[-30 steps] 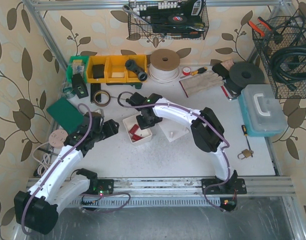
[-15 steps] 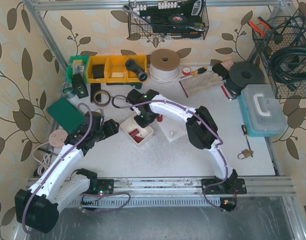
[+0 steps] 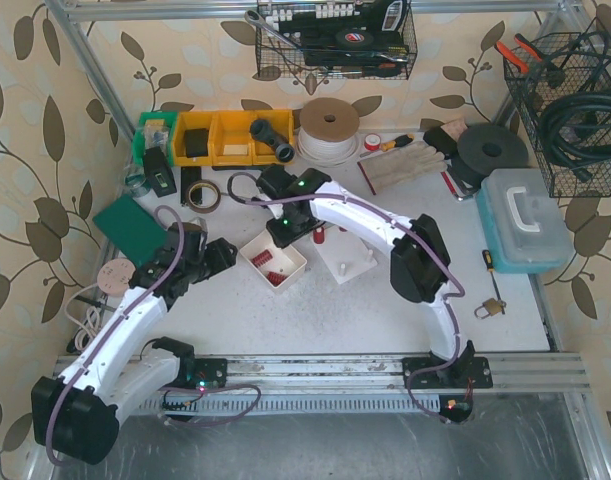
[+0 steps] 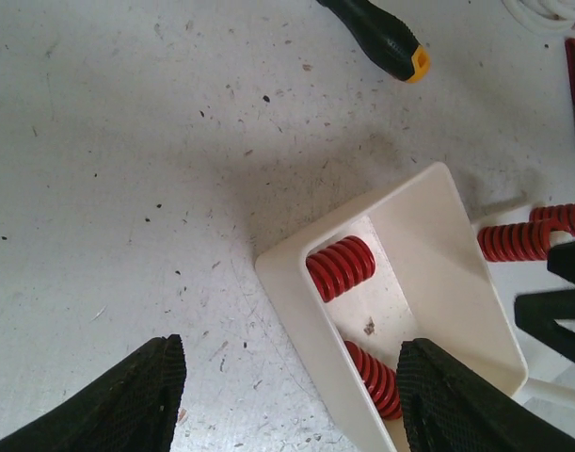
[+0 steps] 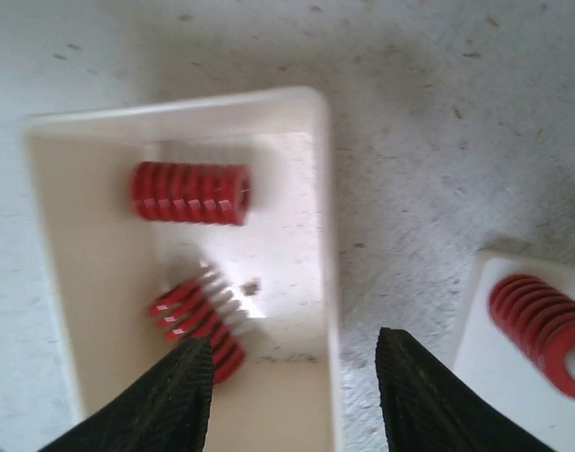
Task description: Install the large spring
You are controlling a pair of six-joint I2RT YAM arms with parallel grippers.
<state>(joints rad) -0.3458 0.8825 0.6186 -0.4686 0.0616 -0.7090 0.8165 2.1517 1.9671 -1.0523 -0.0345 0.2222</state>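
Note:
A white tray (image 3: 285,250) holds two red springs (image 5: 190,192), one of them (image 5: 195,322) blurred. Which one is the large spring I cannot tell. Another red spring (image 5: 539,318) stands on a white fixture (image 3: 350,262) just right of the tray. My right gripper (image 5: 296,395) hangs open above the tray's right wall, holding nothing; in the top view it (image 3: 293,232) is at the tray's far edge. My left gripper (image 4: 292,400) is open with the tray's near corner (image 4: 287,282) between its fingers, apart from it, at the tray's left (image 3: 217,255).
A black screwdriver handle with an orange tip (image 4: 379,36) lies beyond the tray. Yellow bins (image 3: 230,137), a cable spool (image 3: 328,128) and a tape roll (image 3: 202,194) line the back. A green pad (image 3: 130,227) sits left, a blue case (image 3: 523,220) right.
My right gripper has gone from shut to open and drawn back toward the tray's far edge. The tray has turned slightly. The left arm has barely moved.

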